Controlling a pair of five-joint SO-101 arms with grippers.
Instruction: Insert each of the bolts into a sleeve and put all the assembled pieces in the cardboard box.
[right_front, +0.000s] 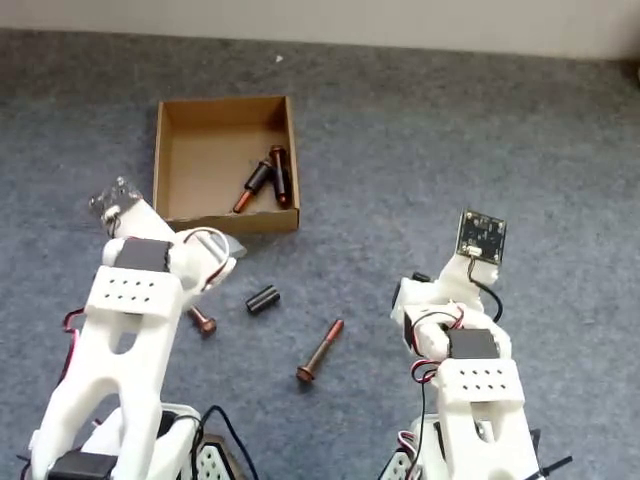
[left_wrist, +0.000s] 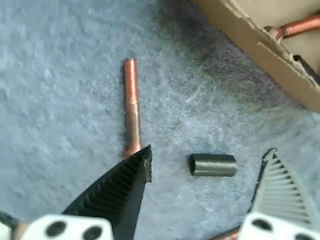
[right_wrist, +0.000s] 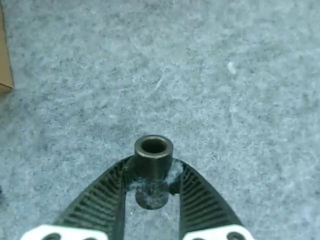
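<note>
Both arms wear white printed plastic shells over black motor blocks. The left arm (right_front: 125, 340) has a broad forked link with an oval cut-out and a plate dotted with two rows of small holes; a red cable (right_front: 68, 325) loops at its side. The right arm (right_front: 478, 395) carries the same dotted plate, red and white wires (right_front: 432, 372), and a dark square camera board (right_front: 481, 236) on a black lead (right_front: 488, 292). The left pincer (left_wrist: 209, 156) pairs one black ribbed finger (left_wrist: 120, 190) with a pale grey one (left_wrist: 280, 190); the right pincer (right_wrist: 153, 167) has two black ribbed fingers (right_wrist: 100, 202) on white bases
</note>
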